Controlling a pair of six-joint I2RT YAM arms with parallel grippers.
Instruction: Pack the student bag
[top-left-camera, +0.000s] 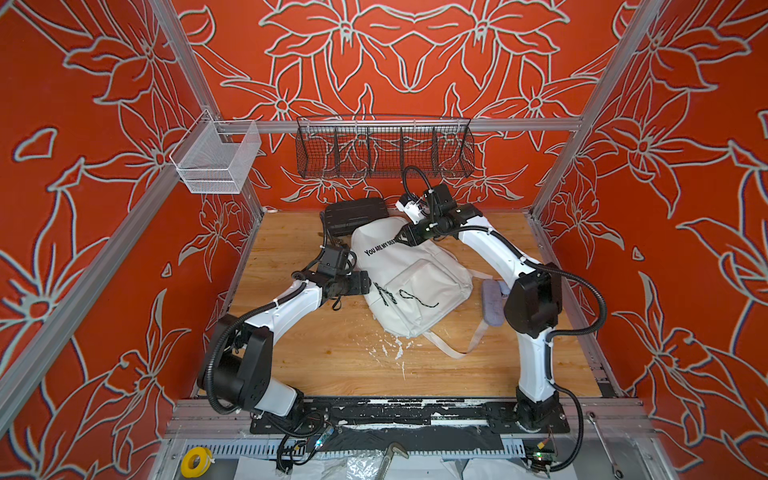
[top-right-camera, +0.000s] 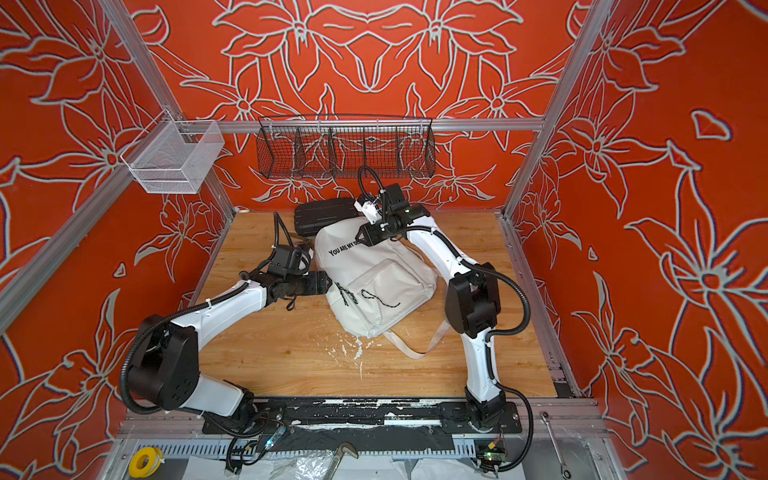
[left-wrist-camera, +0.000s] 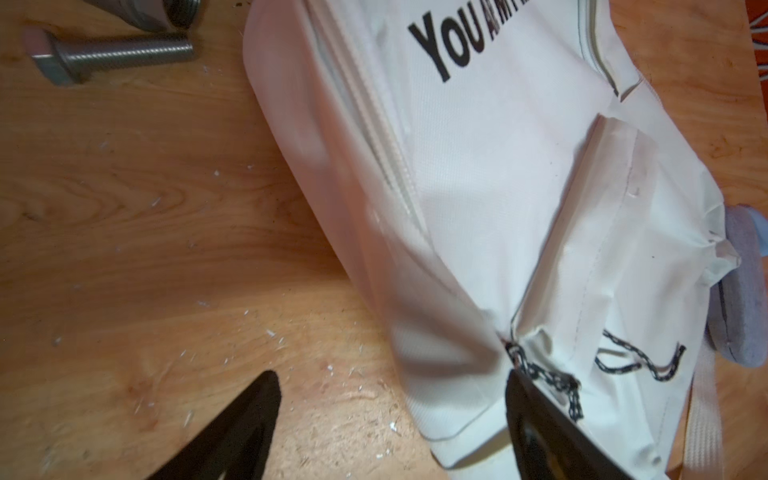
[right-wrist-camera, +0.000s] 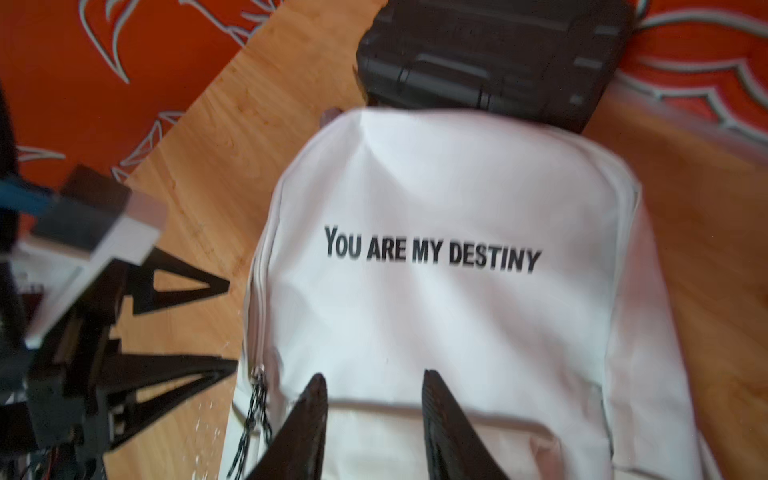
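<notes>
**A:** How far had we got with the packing?

**B:** Not far, by our reading. The large white fabric backpack printed "YOU ARE MY DESTINY" lay front-up and slantwise in the middle of the pale wooden desk. Its top end touched the black ribbed hard case near the back wall. The main zip looked shut along the stretch we could see, so we judged nothing could go in until it was opened. We could not tell what, if anything, was inside.

**A:** And the end effectors?

**B:** Neither held anything. The left end effector stood with its jaws wide apart at the bag's edge, one finger just beside a black-and-white cord zip pull. The right end effector hovered over the front panel below the print, jaws parted, with only fabric beneath.

**A:** What lay outside the bag?

**B:** A soft grey-lilac pouch just beside it, which we took for something yet to be packed.

**A:** Did the views differ?

**B:** Yes. The left wrist view alone showed a grey metal bolt on the desk, and the closed zip teeth up close. The right wrist view gave the whole slogan — the right arm cut it short in both top views. Both top views showed the long white strap looping toward the desk's front, which the wrist views barely caught.
</notes>
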